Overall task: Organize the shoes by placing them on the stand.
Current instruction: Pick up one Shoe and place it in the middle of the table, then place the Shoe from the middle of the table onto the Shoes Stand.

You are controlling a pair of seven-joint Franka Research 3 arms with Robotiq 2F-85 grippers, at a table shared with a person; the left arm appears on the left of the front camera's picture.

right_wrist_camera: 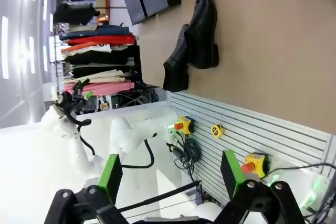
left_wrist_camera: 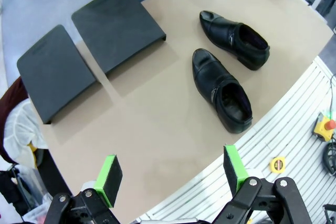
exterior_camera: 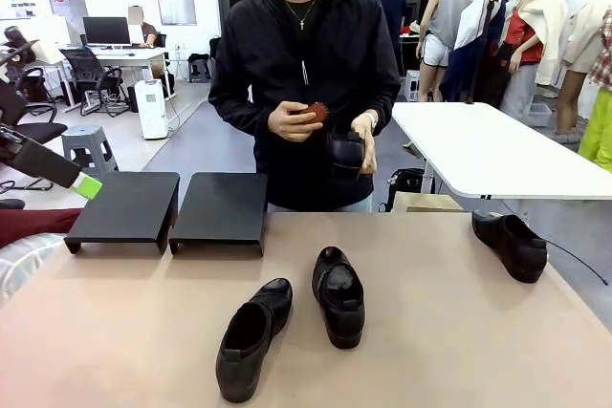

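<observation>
Low in the left wrist frame, the left gripper point(left_wrist_camera: 170, 174) is held wide apart, the right gripper point(right_wrist_camera: 170, 174) likewise. Up and right, two shoes point(left_wrist_camera: 221, 90) are laid on the counter point(left_wrist_camera: 157, 129), toes toward the stand point(left_wrist_camera: 118, 27), judged nearer the left gripper.

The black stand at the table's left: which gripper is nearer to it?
Left. The left gripper hovers at the black stand, on its left side; the right gripper hangs off the table's near edge, far from it.
</observation>
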